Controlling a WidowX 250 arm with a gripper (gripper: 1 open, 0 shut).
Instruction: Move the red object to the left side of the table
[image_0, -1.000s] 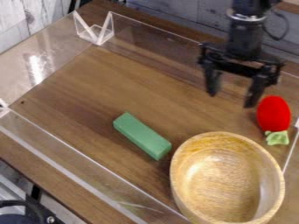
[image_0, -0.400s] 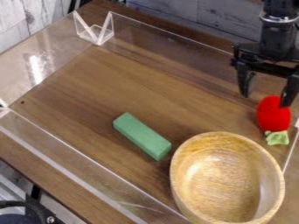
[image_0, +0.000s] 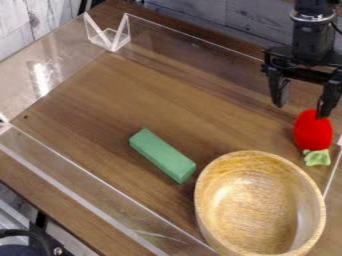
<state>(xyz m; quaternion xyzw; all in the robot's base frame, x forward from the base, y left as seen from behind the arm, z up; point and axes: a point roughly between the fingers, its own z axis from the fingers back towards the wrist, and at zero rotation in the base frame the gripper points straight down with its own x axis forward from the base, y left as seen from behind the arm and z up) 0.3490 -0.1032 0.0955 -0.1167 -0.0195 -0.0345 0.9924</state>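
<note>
Red object (image_0: 313, 130): little strawberry-looking toy sitting at the far right edge of the table (image_0: 147, 95), hard up by the clear wall, leafy green end (image_0: 317, 157) pointing toward the camera.
Neighbours: wooden bowl (image_0: 259, 204) is just beside it on the near side, leaves almost at the bowl's rim. Green block (image_0: 162, 155) lies well apart, out in the middle.
Gripper (image_0: 303, 98): jaws spread wide, nothing in them, hanging just behind and above the berry, pointing mostly down. One finger (image_0: 329, 99) looks right over the top of the red body; can't tell if it's touching.
Weight guess: looks super light, probably hollow plastic or foam, so lifting shouldn't be an issue.
Surface guess: smooth and rounded, so I'd bet it's a bit slippery and likes to squirt out of a pinch or roll.
Stiffness: can't tell from here if it squishes.
Where to grab: across the fat red middle, one finger each side, not the leaves, which look floppy and thin.
Watch out: the wall and bowl crowd it, so not much room for the outer finger.
Left to do: whole carry to the left side.
</note>
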